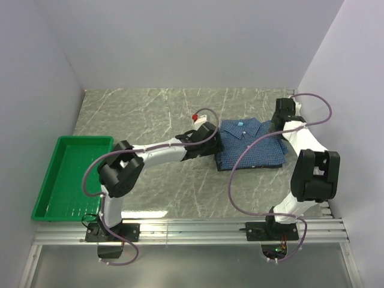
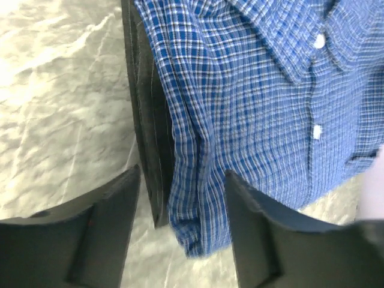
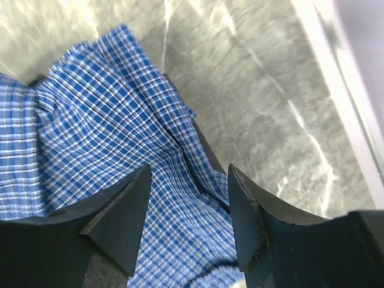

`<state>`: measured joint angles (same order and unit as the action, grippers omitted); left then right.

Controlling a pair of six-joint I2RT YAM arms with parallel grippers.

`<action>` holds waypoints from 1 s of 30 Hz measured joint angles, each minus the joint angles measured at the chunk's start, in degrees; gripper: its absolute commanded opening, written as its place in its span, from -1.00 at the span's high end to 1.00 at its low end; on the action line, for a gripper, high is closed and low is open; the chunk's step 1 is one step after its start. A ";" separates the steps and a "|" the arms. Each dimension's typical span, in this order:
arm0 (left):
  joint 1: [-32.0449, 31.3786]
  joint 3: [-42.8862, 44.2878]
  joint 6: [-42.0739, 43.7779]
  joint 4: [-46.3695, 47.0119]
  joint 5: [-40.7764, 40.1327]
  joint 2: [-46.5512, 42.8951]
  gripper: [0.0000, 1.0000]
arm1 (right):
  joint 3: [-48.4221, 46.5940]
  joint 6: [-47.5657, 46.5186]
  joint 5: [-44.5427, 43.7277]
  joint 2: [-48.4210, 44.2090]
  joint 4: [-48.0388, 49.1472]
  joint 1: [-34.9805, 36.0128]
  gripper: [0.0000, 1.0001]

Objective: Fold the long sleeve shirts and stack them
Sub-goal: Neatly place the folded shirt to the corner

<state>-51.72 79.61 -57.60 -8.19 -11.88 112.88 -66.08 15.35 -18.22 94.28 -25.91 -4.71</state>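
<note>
Two shirts are lying on one table (image 1: 150, 108): one blue checked shirt (image 1: 249, 144) and one dark shirt (image 2: 147, 120); two white buttons (image 2: 320, 41) are showing; one green tray (image 1: 45, 186) is sitting there; two arms are reaching in, one left arm (image 1: 156, 155), one right arm (image 1: 312, 156).

blue checked shirt (image 1: 249, 144) folded, collar up | atop dark shirt (image 2: 147, 120)

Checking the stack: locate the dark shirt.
In the left wrist view the dark shirt lies under the blue checked shirt, right of table centre, only its edge showing.
</note>
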 measured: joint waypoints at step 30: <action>0.92 1.68 4.70 3.48 6.62 6.36 -0.07 | 21.44 21.73 34.84 -9.90 20.24 -22.29 -0.03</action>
<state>-50.81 81.30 -52.90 -4.71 -5.26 119.24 -44.64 37.08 16.62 84.38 -5.67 -27.00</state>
